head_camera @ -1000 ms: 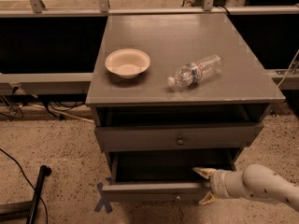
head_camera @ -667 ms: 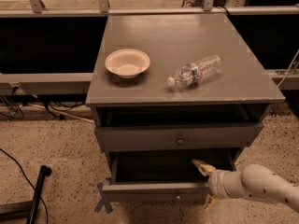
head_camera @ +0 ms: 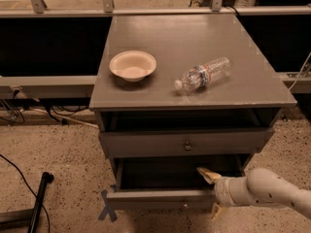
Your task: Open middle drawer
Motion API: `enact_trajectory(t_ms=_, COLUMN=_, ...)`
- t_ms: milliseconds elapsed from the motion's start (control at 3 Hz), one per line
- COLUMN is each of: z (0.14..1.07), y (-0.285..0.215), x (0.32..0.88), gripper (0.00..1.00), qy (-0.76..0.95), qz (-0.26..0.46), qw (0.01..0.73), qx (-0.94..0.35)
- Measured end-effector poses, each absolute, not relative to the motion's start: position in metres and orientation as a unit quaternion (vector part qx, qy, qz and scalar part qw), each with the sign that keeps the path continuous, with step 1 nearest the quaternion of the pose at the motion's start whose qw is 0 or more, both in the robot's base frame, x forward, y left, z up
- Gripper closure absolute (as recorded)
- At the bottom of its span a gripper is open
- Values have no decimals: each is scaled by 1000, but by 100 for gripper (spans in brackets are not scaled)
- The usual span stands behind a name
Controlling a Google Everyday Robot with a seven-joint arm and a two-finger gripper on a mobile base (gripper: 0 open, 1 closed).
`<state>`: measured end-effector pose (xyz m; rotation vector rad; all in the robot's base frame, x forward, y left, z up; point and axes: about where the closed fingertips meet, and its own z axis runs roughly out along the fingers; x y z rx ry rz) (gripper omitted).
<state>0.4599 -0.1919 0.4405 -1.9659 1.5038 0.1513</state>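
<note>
No legible txt; bottle (head_camera: pixel 204 74) label unreadable.

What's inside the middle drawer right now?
The middle drawer is pulled out, and its exposed interior looks dark with nothing visible in it. The gripper sits at its front right corner. The rear is covered by the drawer above, so anything there is hidden.

matt grey paint, pale plastic, speckled floor
the table (head_camera: pixel 146 89) top and the middle drawer (head_camera: pixel 155 198) front carry smooth, matt grey paint, as does the upper drawer (head_camera: pixel 141 143), whose round knob (head_camera: pixel 187 145) has a dull metal sheen. the gripper (head_camera: pixel 212 193), at the right end of the middle drawer's front, looks tan and matt, on a smooth off-white plastic arm (head_camera: pixel 272 191). the bowl (head_camera: pixel 132 65) looks like matt cream paper; the bottle (head_camera: pixel 204 74) is clear, ribbed, glossy plastic. the floor (head_camera: pixel 58 149) is rough and speckled.
</note>
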Motion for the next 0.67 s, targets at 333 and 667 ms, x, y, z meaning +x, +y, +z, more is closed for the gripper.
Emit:
enact_trajectory(t_ms=333, z=440, y=-188, x=449, gripper=13, qy=579, qz=66, qw=301, qx=-755)
enact_trajectory(t_ms=667, z=441, y=-190, x=439, gripper=14, qy=590, qz=86, qw=288, qx=-750)
